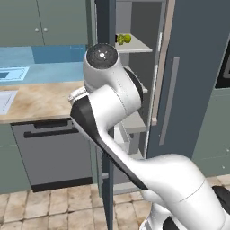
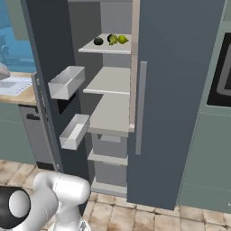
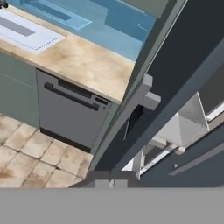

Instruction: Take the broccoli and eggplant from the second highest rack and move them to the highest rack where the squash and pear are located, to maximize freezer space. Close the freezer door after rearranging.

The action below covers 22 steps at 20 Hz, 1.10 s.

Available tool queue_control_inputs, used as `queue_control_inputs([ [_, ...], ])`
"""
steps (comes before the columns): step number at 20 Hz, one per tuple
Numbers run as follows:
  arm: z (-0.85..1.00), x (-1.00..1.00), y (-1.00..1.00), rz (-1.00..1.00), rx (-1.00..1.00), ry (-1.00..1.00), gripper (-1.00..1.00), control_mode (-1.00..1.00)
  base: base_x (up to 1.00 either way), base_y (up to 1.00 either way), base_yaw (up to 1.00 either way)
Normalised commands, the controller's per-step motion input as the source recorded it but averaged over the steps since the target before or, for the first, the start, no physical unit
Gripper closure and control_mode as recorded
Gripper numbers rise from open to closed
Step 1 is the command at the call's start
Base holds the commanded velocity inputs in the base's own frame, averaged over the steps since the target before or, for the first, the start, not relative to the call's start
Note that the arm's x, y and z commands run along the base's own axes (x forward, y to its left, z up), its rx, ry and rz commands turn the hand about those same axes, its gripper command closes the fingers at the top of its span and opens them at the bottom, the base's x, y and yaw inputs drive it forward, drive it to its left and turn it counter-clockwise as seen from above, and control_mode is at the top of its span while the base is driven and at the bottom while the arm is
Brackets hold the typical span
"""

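Note:
The freezer stands open. On its highest rack [image 2: 108,48] lie a dark eggplant-like piece [image 2: 98,41], a green broccoli [image 2: 112,39] and a yellow-green fruit [image 2: 122,39]; I cannot tell pear from squash. The same cluster [image 1: 123,39] shows in the left base view. The second highest rack [image 2: 110,81] looks bare. My gripper [image 3: 111,183] is shut with nothing between its fingertips, low beside the open freezer door [image 3: 144,113], whose edge runs diagonally across the hand view. My own arm hides the gripper in the left base view.
The door [image 2: 45,67] swings out to the left and carries two grey bins [image 2: 67,82] [image 2: 75,131]. Left of it are a dishwasher [image 3: 70,109] and a wooden counter [image 1: 36,101]. The closed fridge door with a long handle [image 2: 140,108] is on the right.

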Motion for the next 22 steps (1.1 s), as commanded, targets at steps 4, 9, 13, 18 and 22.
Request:
queue_control_inputs([
  [4, -0.21, 0.59, 0.31, 0.0, -0.07, -0.27, 1.0, -1.0, 0.0, 0.0, 0.0],
  [9, -0.26, 0.47, 0.09, 0.0, -0.08, -0.26, 1.0, -1.0, 0.0, 0.0, 0.0],
  [13, 0.0, 0.66, 0.0, 0.0, 0.0, -0.01, 1.0, -1.0, 0.0, 0.0, 0.0],
  [18, 0.0, 0.6, 0.07, 0.0, 0.0, 0.02, 1.0, -1.0, 0.0, 0.0, 0.0],
  [22, -0.04, 0.41, 0.24, 0.0, 0.0, 0.04, 1.0, -1.0, 0.0, 0.0, 0.0],
])
